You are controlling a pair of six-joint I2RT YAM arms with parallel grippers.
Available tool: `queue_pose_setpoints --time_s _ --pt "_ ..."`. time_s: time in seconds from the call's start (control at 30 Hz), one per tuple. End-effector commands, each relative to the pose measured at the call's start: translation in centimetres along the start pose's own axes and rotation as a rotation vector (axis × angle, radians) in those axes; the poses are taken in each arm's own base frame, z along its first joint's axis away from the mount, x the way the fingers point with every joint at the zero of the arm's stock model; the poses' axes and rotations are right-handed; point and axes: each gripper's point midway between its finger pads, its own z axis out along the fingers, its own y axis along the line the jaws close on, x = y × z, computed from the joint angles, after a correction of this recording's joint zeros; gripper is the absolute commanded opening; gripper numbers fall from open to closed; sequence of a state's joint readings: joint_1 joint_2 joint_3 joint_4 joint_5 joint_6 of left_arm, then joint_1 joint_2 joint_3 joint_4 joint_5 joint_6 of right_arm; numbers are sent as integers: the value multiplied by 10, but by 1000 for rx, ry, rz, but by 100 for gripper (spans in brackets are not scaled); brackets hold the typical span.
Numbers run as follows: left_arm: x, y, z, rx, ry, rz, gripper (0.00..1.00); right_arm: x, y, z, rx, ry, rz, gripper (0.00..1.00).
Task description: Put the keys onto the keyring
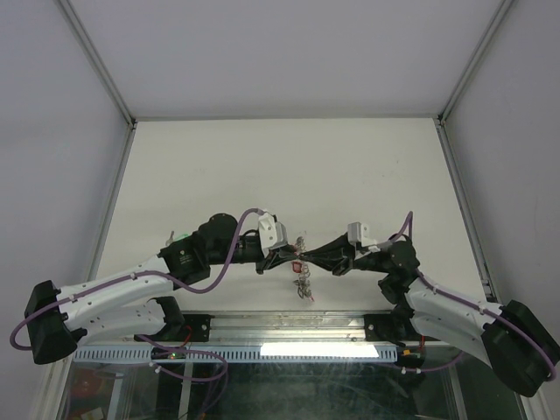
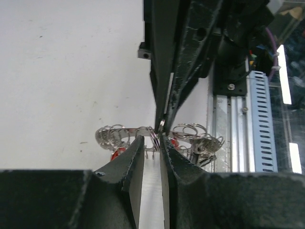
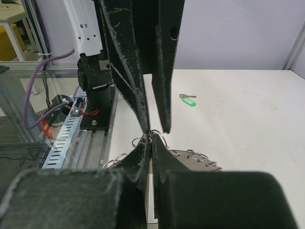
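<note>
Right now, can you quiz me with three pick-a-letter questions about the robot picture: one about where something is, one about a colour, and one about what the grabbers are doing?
1. Where is the keyring?
A. Between the tips of the two arms.
B. On the floor.
C. Inside a box.

2. What colour is the head of the lone key lying on the table?
A. Blue.
B. Green.
C. Yellow.

3. How is the left gripper?
A. Wide open on nothing.
B. Slightly open around the keyring.
C. Out of view.

Answers:
1 A, because the top view shows both arms' tips meeting at it.
2 B, because the right wrist view shows a green head.
3 B, because its own wrist view shows it slightly open around the ring. The right gripper pinches it.
</note>
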State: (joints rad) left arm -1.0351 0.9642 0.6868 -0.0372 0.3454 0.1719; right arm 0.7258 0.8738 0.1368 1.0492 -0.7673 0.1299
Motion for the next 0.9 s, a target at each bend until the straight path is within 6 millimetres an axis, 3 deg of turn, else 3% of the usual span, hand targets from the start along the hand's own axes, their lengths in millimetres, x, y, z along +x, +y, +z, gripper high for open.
queue_pose_setpoints --time_s 0.0,0.4,0.5,0.7,0.87 --pt "-8 21 -10 -144 -29 21 18 -39 2 8 -30 -90 -75 0" --pt "-6 67 -15 -401 -18 18 19 -46 3 10 -45 -93 -59 0" --pt "-18 58 -21 -366 -75 24 19 -46 -2 10 -20 -94 -64 0" --pt "-46 23 -38 -211 -229 51 14 -50 -7 12 -20 -106 -59 0" --pt "-45 0 -30 -75 -241 51 11 -53 -6 13 -47 -112 -61 0"
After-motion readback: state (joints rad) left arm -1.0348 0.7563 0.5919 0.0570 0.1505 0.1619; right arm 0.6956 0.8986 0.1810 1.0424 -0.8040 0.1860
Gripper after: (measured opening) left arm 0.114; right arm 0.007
